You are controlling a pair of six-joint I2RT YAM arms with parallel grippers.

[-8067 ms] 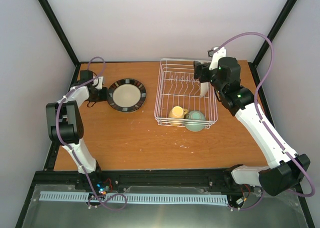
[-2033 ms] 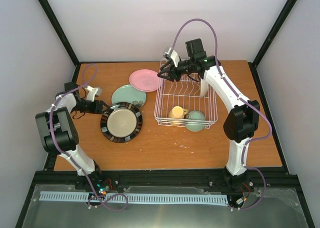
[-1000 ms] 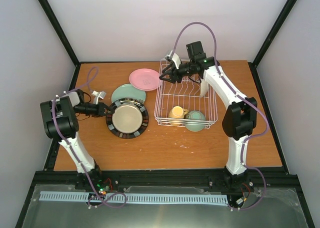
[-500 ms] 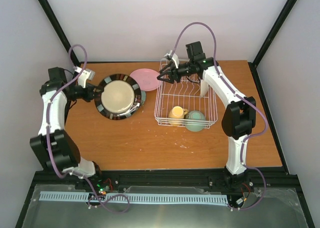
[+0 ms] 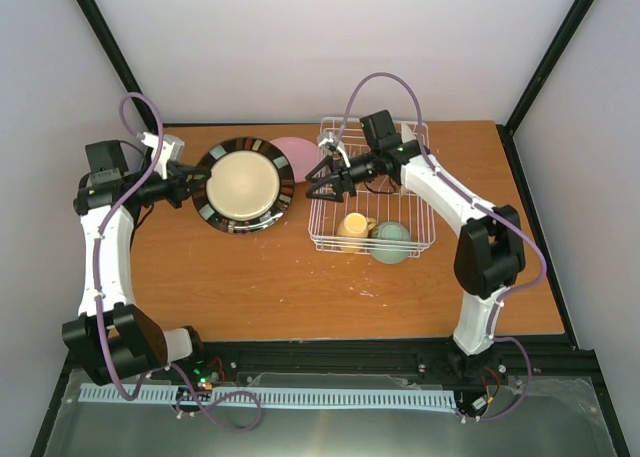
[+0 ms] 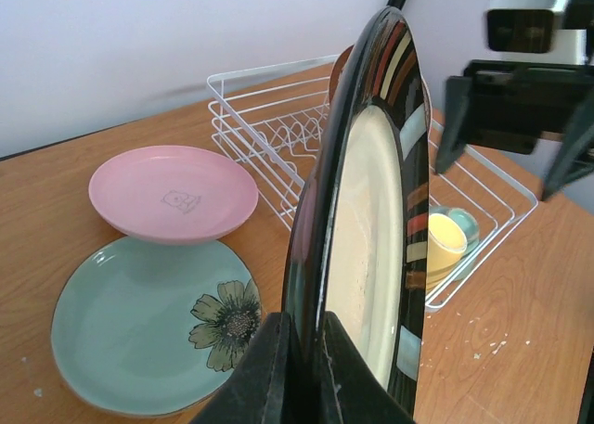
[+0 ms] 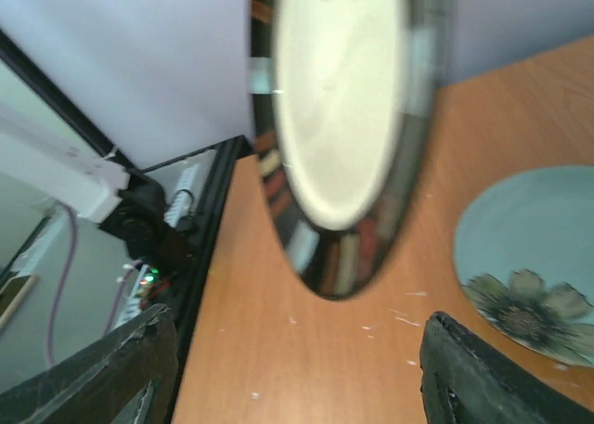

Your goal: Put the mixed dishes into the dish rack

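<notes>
Count: three plates, one further dish in the rack, one mug, one bowl and one rack are in view.

The cream plate with dark rim (image 5: pixel 243 185) is held clear of the bench (image 5: pixel 300 287), tilted with its face up. The left pincer (image 5: pixel 203 183) is clamped on its rim, with one of the fingers (image 6: pixel 264 378) on either side. The left arm rises from its base and its forearm points right.

The pink plate (image 5: pixel 297 149) and the mint green plate (image 6: pixel 139 336) lie flat on the bench left of the rack, pink behind mint. Whether they touch cannot be told.

The yellow mug (image 5: pixel 352 226) and the pale green bowl (image 5: pixel 391 240) sit side by side at the rack's near end.

The right arm bends leftward over the rack. The right pincer (image 5: pixel 318 177) is spread wide and holds nothing. It hangs at the rack's left rim, facing the held plate.

From overhead the held plate hides nearly all of the mint plate and part of the pink one. In the right wrist view the held plate is blurred.
</notes>
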